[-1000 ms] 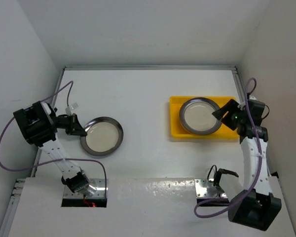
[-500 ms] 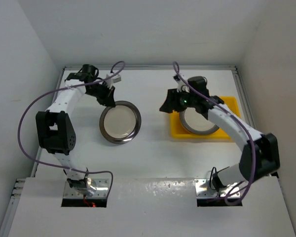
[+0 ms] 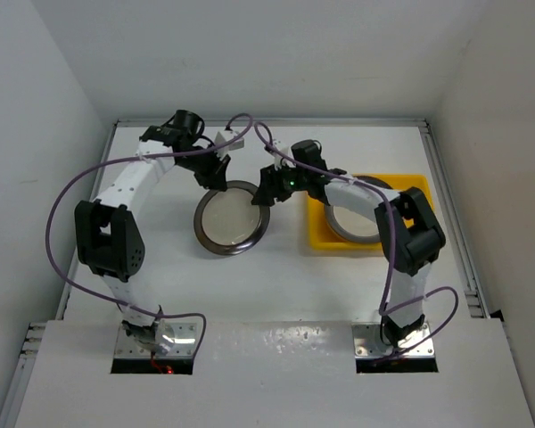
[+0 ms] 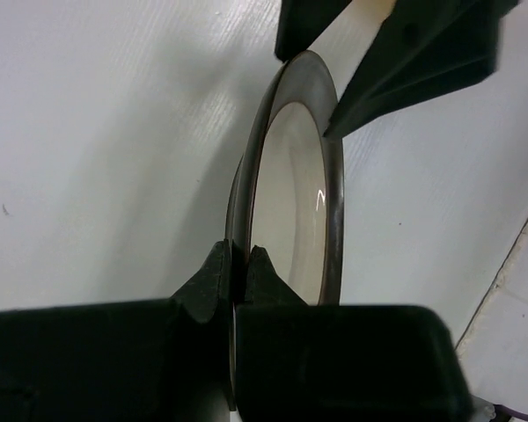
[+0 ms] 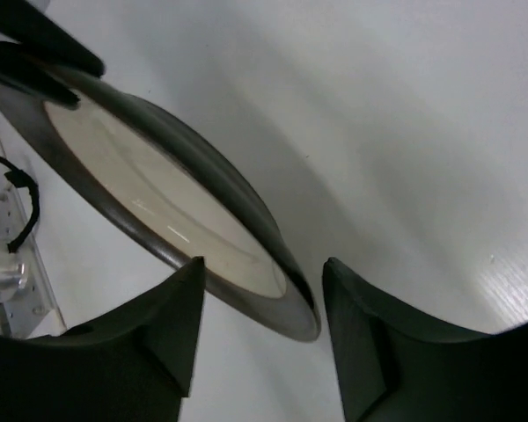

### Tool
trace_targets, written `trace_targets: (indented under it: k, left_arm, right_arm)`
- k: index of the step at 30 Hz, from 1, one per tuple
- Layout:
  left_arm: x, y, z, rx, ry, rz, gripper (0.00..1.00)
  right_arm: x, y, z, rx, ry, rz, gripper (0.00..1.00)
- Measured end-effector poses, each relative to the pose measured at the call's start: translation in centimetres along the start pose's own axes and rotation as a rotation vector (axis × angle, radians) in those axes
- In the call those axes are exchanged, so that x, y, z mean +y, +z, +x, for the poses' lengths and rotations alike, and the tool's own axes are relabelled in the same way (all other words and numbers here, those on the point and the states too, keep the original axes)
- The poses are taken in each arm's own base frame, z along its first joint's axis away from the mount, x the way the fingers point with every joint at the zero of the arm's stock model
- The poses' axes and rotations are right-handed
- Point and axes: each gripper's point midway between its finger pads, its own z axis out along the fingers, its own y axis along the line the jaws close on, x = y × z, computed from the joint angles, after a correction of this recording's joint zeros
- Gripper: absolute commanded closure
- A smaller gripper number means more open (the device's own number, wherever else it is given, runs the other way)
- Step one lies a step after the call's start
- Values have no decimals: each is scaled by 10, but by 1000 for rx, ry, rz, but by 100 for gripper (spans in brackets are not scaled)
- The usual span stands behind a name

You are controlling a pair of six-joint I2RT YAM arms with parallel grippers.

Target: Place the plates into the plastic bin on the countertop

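A steel-rimmed plate (image 3: 231, 218) with a cream centre hangs tilted above the white countertop (image 3: 276, 276), left of the yellow plastic bin (image 3: 316, 234). My left gripper (image 3: 216, 175) is shut on its far-left rim; in the left wrist view the fingers (image 4: 238, 268) pinch the plate (image 4: 290, 202) edge-on. My right gripper (image 3: 267, 189) is open at the plate's right rim. In the right wrist view its jaws (image 5: 260, 303) straddle the plate's (image 5: 150, 176) rim without touching. A second steel-rimmed plate (image 3: 350, 226) lies in the bin, partly under my right arm. Other plates are out of view.
White walls close the countertop on three sides, with a metal strip (image 3: 267, 122) along the far edge. Purple cables (image 3: 67, 201) loop off both arms. Both arms reach over the middle, the right arm crossing above the bin.
My left gripper carried the plate from the left side rightward to the middle and tilted it. My right gripper left the bin and came to the plate's right rim, open.
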Motion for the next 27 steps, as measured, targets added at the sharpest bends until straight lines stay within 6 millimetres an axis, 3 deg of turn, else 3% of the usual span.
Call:
trace_targets:
  k: [5,6,10,12,13,15,16,17,19,20,23,27]
  left_arm:
    - [1,1,-6,-8,13,-1,100]
    - [1,1,-6,-7,12,0,100]
    - [12,3,-5,-1,15,-30,100]
    - [20,4,-3,-2,-1,-33,99]
    - [21,4,-1,0,-18,-24,79]
    - [22,2,0,-6,-53,-17,56]
    - [26,0,-4,-19,-57,-25,48]
    - [30,-5,-9,-38,-68,-34,34]
    - [39,-19,-20,-77,-87,-56,25]
    - [45,-29,-25,-102,-97,-75,12]
    - [70,-63,-37,-184,-150,-142,11]
    - [113,-108,-29,-274,-279,-263,11]
  right_arm:
    - [-8,19,10,1,37,-29,63]
    - [-8,21,11,-3,44,-35,76]
    - [-1,21,19,0,68,-102,100]
    - [5,20,24,-8,75,-139,100]
    - [9,19,25,-18,83,-150,100]
    - [12,14,25,-26,115,-159,100]
    - [16,9,25,-29,146,-160,100]
    - [19,3,22,-37,182,-152,100]
    - [16,-9,11,-67,236,-114,100]
    - [14,-18,5,-87,267,-97,100]
    - [8,-53,-23,-174,343,-51,100]
    - [-10,-126,-44,-333,476,45,100]
